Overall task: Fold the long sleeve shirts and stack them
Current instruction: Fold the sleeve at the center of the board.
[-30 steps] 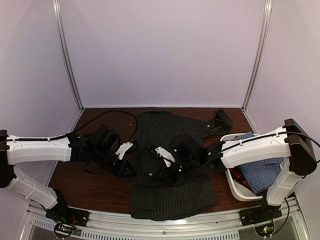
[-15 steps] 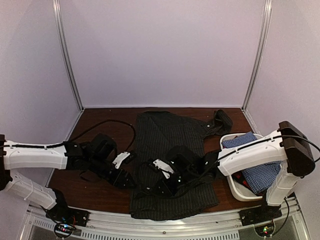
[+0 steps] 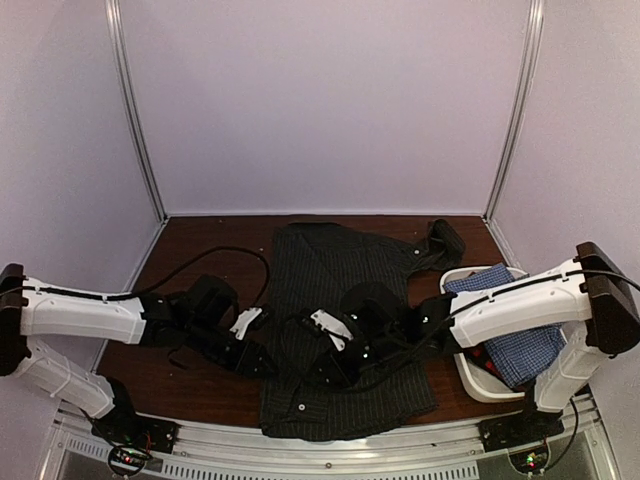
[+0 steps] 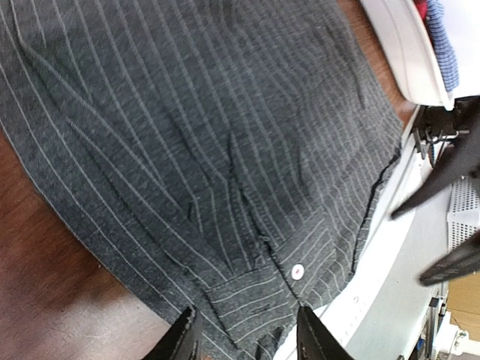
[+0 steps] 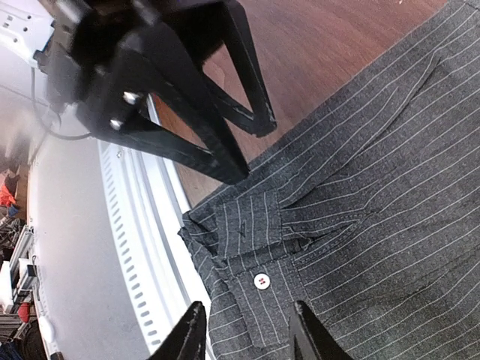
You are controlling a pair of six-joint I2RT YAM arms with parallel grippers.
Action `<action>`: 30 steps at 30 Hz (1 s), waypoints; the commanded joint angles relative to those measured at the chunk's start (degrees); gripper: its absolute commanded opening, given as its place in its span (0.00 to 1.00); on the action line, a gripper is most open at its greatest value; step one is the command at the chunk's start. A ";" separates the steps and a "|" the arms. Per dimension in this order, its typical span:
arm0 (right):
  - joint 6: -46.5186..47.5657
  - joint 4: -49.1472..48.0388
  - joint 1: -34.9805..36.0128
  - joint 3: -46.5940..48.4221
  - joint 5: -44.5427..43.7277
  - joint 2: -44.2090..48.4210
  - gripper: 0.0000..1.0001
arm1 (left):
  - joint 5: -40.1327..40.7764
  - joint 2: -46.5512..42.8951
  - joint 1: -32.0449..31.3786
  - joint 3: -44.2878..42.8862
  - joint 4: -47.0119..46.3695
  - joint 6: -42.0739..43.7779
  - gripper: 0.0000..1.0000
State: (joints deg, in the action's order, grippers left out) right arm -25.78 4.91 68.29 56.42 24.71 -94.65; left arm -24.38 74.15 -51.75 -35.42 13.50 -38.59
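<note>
Pinstriped black shirt (image 3: 340, 270) lies flat mid-table, its long axis running from the near edge toward the back wall, with a buttoned cuff (image 5: 240, 232) at the near hem. My left gripper (image 4: 244, 337) and right gripper (image 5: 244, 334) hover over it, fingers parted, holding nothing. At the right, the white tub (image 3: 478, 388) holds the blue-check shirt (image 3: 525, 345) and a red shirt (image 3: 479, 354).

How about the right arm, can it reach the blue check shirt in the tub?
Probably yes: the blue check shirt lies uncovered in the white tub, and the right gripper is open and empty. The arm crosses over the tub, so it must fold back.
</note>
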 commanded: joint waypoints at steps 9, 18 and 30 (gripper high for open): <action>-3.98 -1.72 -2.18 -2.19 -6.68 0.97 0.38 | -1.51 9.09 0.62 0.91 -5.81 -5.09 0.38; -7.27 -7.44 -7.86 -1.49 -7.06 -2.85 0.30 | 6.33 9.58 1.02 -1.19 -2.21 -8.12 0.34; -10.29 -8.65 -18.63 -7.45 -10.27 0.50 0.29 | 9.65 12.95 12.33 -10.00 -0.38 -3.84 0.35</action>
State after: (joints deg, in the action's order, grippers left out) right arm -34.83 -2.92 52.29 50.61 17.41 -97.23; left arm -17.08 83.53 -42.15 -39.92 13.89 -45.23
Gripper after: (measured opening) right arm 0.292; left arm 0.348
